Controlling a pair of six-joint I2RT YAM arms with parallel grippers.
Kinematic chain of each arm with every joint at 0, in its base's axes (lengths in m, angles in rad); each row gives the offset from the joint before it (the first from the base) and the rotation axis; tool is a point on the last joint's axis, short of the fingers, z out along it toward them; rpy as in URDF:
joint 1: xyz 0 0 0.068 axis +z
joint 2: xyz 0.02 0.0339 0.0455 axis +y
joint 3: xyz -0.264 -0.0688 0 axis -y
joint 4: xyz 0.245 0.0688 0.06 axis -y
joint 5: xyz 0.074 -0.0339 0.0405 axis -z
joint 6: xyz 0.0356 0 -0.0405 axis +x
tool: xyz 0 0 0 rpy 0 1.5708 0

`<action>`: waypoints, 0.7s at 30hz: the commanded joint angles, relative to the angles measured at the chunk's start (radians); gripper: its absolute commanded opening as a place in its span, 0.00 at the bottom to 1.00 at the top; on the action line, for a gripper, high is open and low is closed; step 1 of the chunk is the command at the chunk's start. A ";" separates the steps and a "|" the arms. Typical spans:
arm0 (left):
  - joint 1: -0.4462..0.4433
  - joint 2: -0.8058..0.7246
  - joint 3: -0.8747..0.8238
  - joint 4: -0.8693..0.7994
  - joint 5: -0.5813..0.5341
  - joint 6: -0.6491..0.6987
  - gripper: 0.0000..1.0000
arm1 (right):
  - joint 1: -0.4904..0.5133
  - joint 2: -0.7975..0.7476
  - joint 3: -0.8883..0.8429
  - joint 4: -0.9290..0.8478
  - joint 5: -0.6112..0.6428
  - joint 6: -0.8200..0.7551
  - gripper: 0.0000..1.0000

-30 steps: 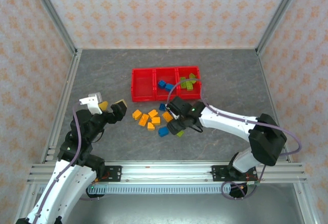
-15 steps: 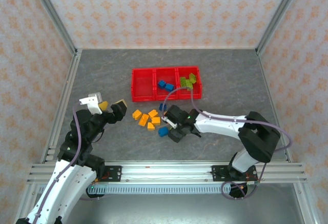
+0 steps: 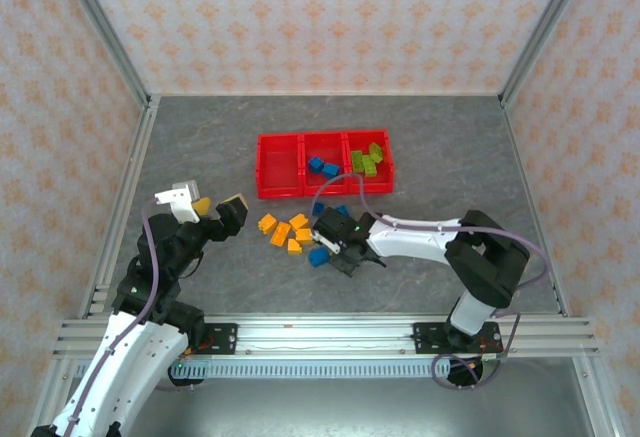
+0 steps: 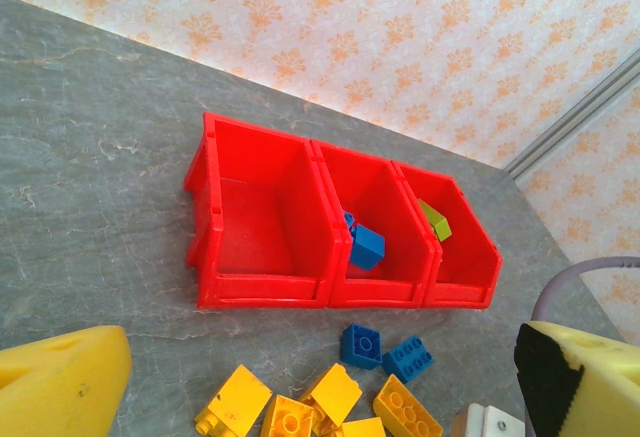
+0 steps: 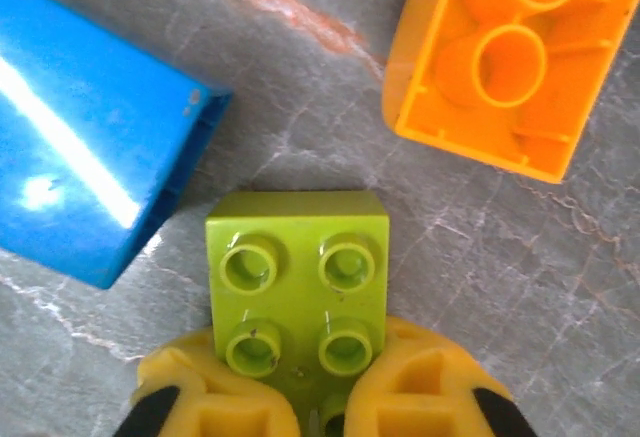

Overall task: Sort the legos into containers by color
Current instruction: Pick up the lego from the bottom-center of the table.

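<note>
In front of the red bins (image 3: 280,191), toward their left, the left gripper (image 3: 217,204) is held spread wide. Closer to the bins' front, the right gripper (image 5: 330,409) is set against a lime brick (image 5: 297,277) among orange legos (image 3: 279,236). The brick is clamped.

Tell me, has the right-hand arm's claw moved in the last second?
Yes. The right gripper has moved down, closer to the tabletop.

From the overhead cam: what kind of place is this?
Likely a lab robot cell, not a home: patterned panel walls in aluminium framing, the right arm bolted to a front rail, toy legos beside red bins on a grey tabletop.
</note>
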 commanded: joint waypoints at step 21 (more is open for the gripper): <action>-0.007 -0.028 -0.007 0.028 -0.005 0.016 0.99 | -0.466 0.070 0.508 -0.028 -0.056 0.070 0.00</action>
